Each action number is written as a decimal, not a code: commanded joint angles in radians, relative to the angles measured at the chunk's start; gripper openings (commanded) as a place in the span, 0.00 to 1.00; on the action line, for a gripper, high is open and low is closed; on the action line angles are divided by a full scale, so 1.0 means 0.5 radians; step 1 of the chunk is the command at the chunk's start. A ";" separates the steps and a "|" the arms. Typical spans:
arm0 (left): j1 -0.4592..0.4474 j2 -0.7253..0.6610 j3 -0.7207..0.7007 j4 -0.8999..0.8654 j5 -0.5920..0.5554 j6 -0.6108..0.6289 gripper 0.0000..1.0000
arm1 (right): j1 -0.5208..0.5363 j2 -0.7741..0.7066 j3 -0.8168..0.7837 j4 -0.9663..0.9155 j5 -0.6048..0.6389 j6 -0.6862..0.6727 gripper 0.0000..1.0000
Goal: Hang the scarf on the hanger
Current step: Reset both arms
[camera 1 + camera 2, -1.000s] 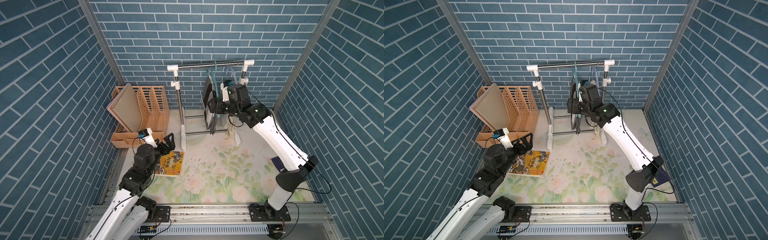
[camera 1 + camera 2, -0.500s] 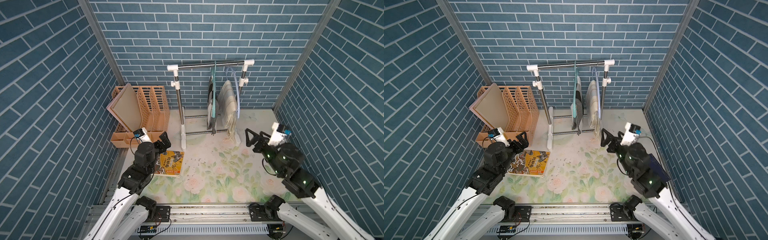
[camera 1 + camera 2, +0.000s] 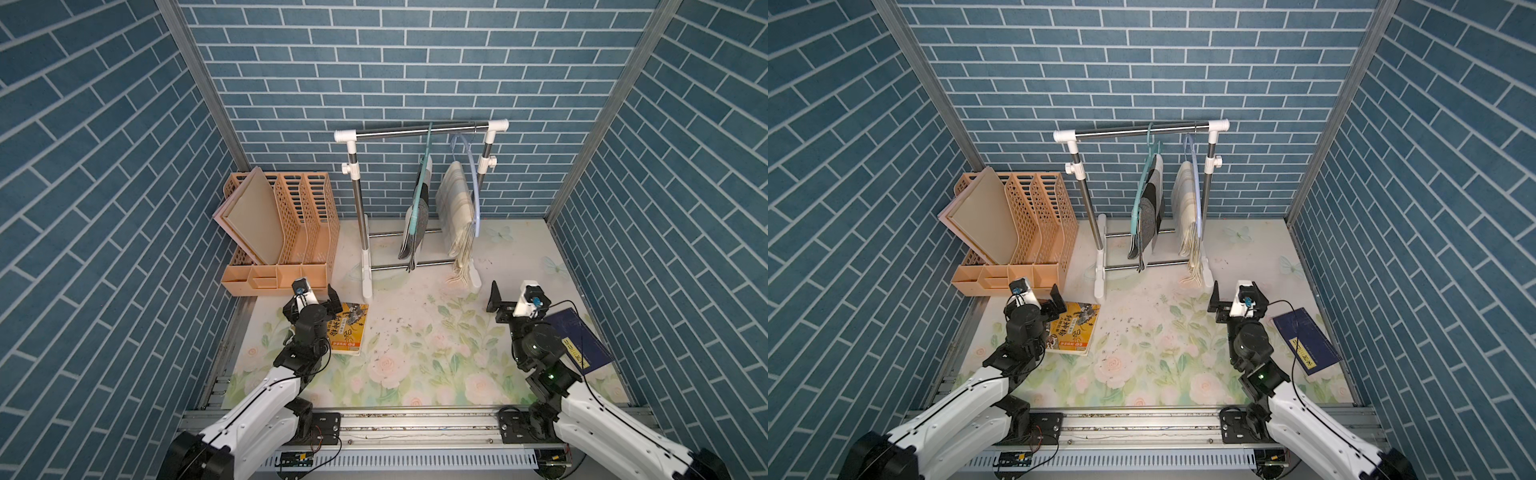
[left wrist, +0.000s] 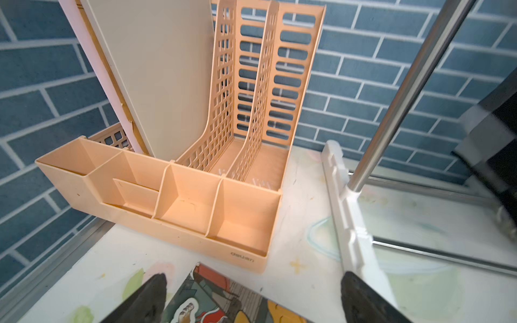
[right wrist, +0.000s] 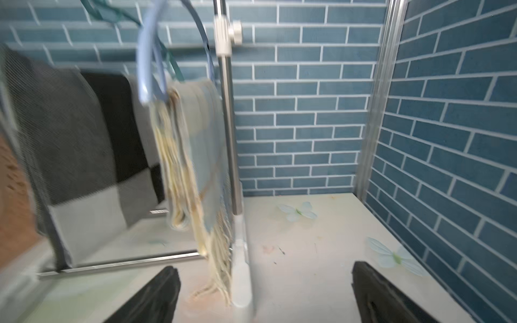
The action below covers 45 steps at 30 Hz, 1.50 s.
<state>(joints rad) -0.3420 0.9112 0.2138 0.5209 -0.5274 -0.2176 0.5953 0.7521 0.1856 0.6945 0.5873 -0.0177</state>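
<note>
Grey scarf [image 3: 1152, 203] hangs on the teal hanger [image 3: 424, 174], cream scarf [image 3: 455, 208] on the blue hanger [image 3: 474, 183], both on the rail [image 3: 395, 132] at 12 to 1 o'clock | left gripper [image 4: 253, 276] at 8, right gripper [image 5: 264, 267] at 4, both spread, empty | step: hanging looks done | next: probably only parking the arms.

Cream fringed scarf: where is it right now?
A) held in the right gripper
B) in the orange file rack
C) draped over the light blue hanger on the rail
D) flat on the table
C: the cream scarf hangs folded over the light blue hanger, which is hooked on the rail; the right gripper is open, empty and apart from it.
</note>
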 commanded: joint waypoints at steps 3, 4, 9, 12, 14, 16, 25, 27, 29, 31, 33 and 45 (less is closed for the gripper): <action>0.145 0.335 -0.093 0.879 0.209 0.543 1.00 | -0.331 0.464 -0.131 0.695 -0.180 -0.246 1.00; 0.168 0.406 -0.105 0.952 0.281 0.584 1.00 | -0.389 0.586 -0.129 0.742 -0.246 -0.242 1.00; 0.399 0.807 -0.170 1.470 0.622 0.544 1.00 | -0.672 1.080 -0.097 0.978 -0.638 -0.179 1.00; 0.507 0.972 -0.148 1.599 0.734 0.483 1.00 | -0.744 1.202 -0.003 0.956 -0.830 -0.284 1.00; 0.571 1.121 -0.174 1.791 0.781 0.425 1.00 | -0.774 1.300 -0.054 1.186 -0.770 -0.301 1.00; 0.578 1.212 -0.149 1.861 0.814 0.436 1.00 | -0.833 1.392 -0.102 1.372 -0.768 -0.217 1.00; 0.599 1.198 -0.053 1.606 0.677 0.357 1.00 | -1.056 1.555 -0.002 1.326 -0.762 0.042 1.00; 0.597 1.207 -0.046 1.611 0.699 0.377 1.00 | -1.059 1.560 -0.013 1.338 -0.774 0.037 1.00; 0.595 1.208 -0.022 1.556 0.782 0.407 1.00 | -1.056 1.562 0.004 1.318 -0.781 0.031 1.00; 0.600 1.210 -0.009 1.540 0.828 0.419 1.00 | -1.055 1.560 0.004 1.312 -0.780 0.034 1.00; 0.600 1.216 -0.009 1.546 0.831 0.417 1.00 | -1.056 1.550 0.004 1.301 -0.779 0.035 1.00; 0.601 1.211 -0.019 1.554 0.834 0.423 1.00 | -1.056 1.553 0.004 1.296 -0.779 0.035 1.00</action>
<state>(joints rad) -0.0498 1.5150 0.1940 1.2922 -0.1181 -0.0143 0.0708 1.5242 0.1738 1.3464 0.2043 -0.0299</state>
